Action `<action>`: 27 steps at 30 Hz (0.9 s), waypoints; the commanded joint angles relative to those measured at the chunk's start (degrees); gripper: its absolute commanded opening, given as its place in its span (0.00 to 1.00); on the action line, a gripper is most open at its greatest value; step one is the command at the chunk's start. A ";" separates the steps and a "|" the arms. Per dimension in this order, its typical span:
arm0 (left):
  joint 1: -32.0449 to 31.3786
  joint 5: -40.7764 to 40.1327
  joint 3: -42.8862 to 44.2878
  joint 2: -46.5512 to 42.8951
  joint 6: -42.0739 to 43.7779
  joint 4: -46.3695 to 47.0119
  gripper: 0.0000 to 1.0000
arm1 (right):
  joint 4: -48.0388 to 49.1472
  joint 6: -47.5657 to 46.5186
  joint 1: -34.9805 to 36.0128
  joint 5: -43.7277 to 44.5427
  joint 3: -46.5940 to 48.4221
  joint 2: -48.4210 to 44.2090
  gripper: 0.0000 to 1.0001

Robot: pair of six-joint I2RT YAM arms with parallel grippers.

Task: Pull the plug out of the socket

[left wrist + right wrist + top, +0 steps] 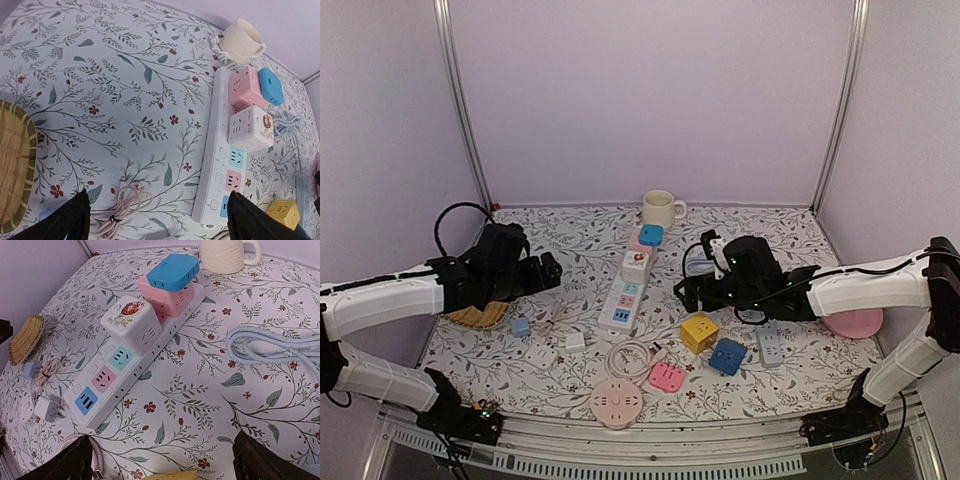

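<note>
Mug: upright at the far end of the power strip; I cannot tell what it holds.
Woven basket: near left, mostly hidden under the left arm, contents not visible.
Pink plate: near right, partly under the right arm.
Power strip: centre of the table, running near to far.
White cube plug: seated mid-strip, upright.
Pink cube plug: seated just beyond it, a small gap between the two, with a blue adapter on top.
Left gripper: left of the strip, fingers spread wide, holding nothing.
Right gripper: right of the strip, fingers spread wide, holding nothing.
Pale blue cable: coiled right of the strip.
Pink cord bundle: left of the strip's near end.
Near clutter: yellow cube, blue cube, white cable coil, round pink socket.
</note>
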 commanded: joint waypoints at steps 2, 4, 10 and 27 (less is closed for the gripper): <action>-2.95 2.97 7.41 7.77 7.80 2.75 0.95 | 5.36 5.29 -5.06 -8.29 3.18 0.47 0.99; -3.03 5.07 8.93 10.31 8.75 4.59 0.95 | 7.46 7.31 -7.30 -13.26 4.72 2.38 0.99; -2.22 11.94 13.31 18.85 10.52 8.09 0.96 | 14.93 14.95 -11.73 -26.06 11.37 11.30 0.98; -5.90 8.52 35.22 41.42 16.75 0.53 0.95 | 19.42 21.77 -14.87 -29.47 9.25 14.44 0.95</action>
